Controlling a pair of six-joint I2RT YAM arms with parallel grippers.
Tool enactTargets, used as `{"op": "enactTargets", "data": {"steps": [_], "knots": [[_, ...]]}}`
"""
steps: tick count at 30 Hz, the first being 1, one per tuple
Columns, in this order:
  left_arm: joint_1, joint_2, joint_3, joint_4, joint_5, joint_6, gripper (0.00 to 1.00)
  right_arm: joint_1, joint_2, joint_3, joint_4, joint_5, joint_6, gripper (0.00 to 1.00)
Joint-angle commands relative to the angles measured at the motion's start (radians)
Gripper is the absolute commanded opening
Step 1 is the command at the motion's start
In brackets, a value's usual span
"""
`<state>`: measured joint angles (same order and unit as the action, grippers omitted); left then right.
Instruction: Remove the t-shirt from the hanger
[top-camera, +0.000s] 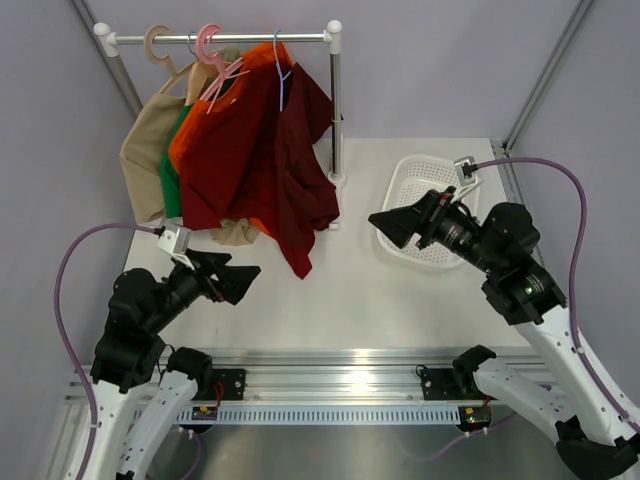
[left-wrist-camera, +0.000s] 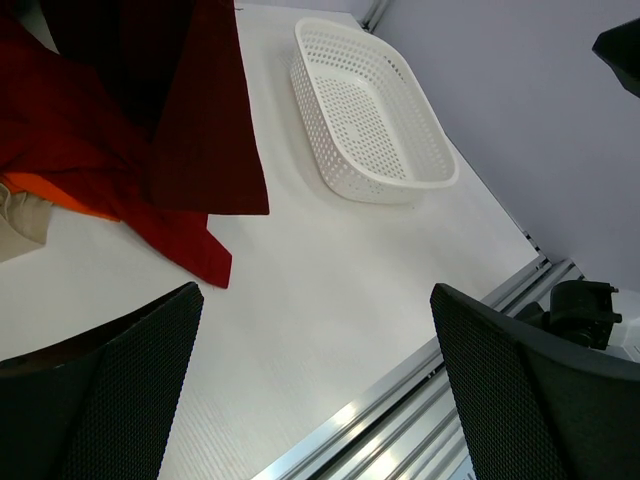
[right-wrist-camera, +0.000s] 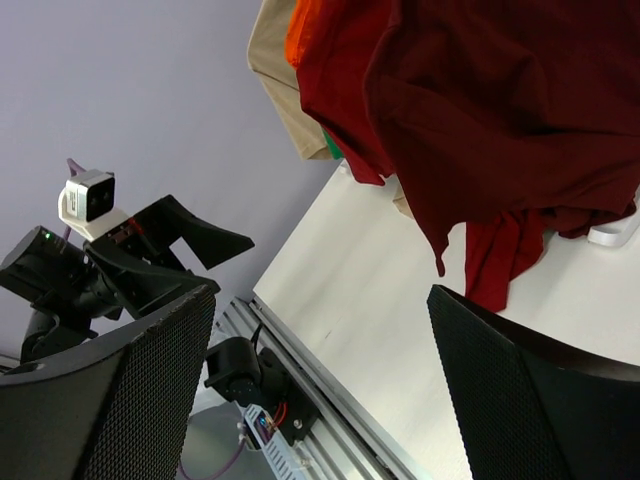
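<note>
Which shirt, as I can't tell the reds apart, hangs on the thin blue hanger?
The darkest, maroon t-shirt, rightmost on the rail; the brighter red shirt hangs to its left.

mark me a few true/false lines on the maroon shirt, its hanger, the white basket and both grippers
1. The dark maroon cloth t-shirt hangs from the thin pale blue wire hanger on the metal rack rail. True.
2. The left gripper is shut on the t-shirt's hem. False: it is open, holds nothing and is apart from the cloth.
3. The white perforated plastic basket holds a folded shirt. False: nothing lies in it.
4. The right gripper is open and holds nothing. True.
</note>
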<state>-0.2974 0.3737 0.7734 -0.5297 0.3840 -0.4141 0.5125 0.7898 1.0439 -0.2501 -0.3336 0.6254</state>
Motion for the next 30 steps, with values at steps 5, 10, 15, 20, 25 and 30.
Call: {"op": "enactTargets", "data": {"steps": [5,10,15,20,25,30], "knots": [[-0.003,-0.033,-0.017,0.033,-0.008,0.018,0.99,0.012,0.166,0.136,0.107,0.004,0.043,0.9],[-0.003,-0.082,-0.071,0.022,-0.046,0.005,0.99,0.047,0.375,0.345,0.166,0.054,0.054,0.86],[-0.003,-0.134,-0.098,-0.05,-0.213,-0.003,0.95,0.098,0.575,0.548,0.206,0.106,0.065,0.85],[-0.003,-0.141,-0.12,-0.061,-0.224,-0.009,0.93,0.129,0.827,0.798,0.169,0.206,0.037,0.82],[-0.012,-0.142,-0.125,-0.059,-0.226,-0.012,0.93,0.129,1.064,1.048,0.091,0.32,-0.029,0.77],[-0.028,-0.136,-0.125,-0.058,-0.227,-0.009,0.92,0.135,1.285,1.312,-0.018,0.404,-0.093,0.72]]}}
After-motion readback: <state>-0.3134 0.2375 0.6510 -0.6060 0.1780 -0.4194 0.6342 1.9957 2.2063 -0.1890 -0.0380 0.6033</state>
